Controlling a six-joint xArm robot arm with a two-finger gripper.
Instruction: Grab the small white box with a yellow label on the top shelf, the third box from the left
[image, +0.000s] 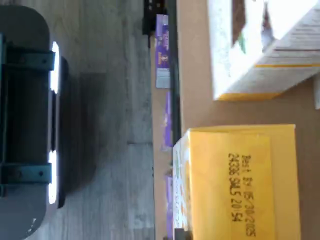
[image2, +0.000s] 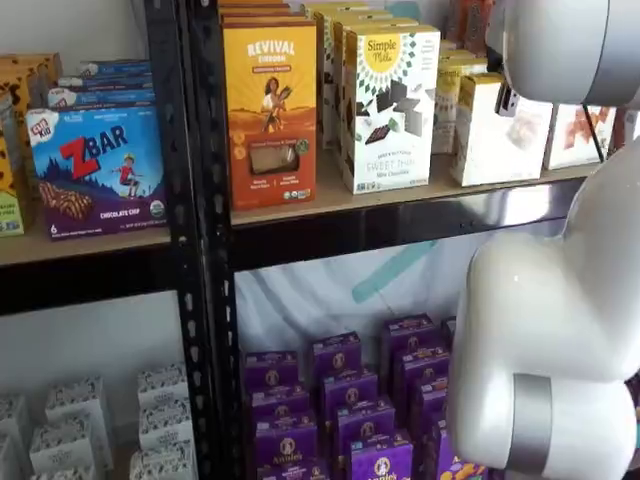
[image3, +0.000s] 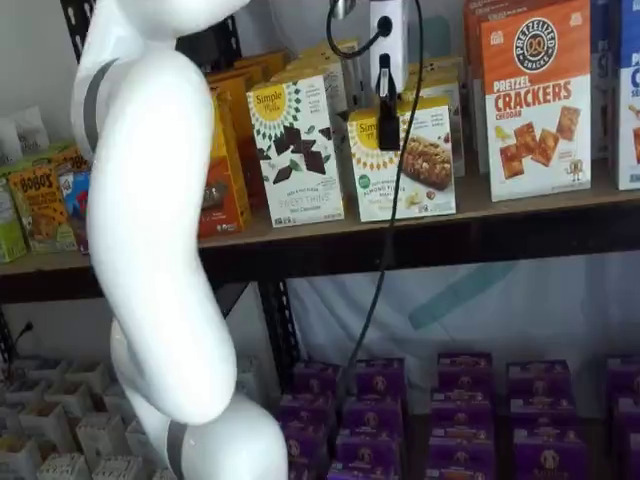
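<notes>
The small white box, with a yellow sunburst label, stands on the top shelf, a tan board on a black beam. My gripper hangs from the view's top edge just in front of the box's upper front. Only one black bar of finger shows, so I cannot tell whether the gripper is open. In a shelf view the box is partly hidden behind my white arm. The wrist view shows its yellow top flap with printed date text.
A taller white box with dark squares stands just left of the small box. An orange-and-white cracker box stands to its right. A black cable hangs beside the finger. Purple boxes fill the lower shelf. A dark mount shows in the wrist view.
</notes>
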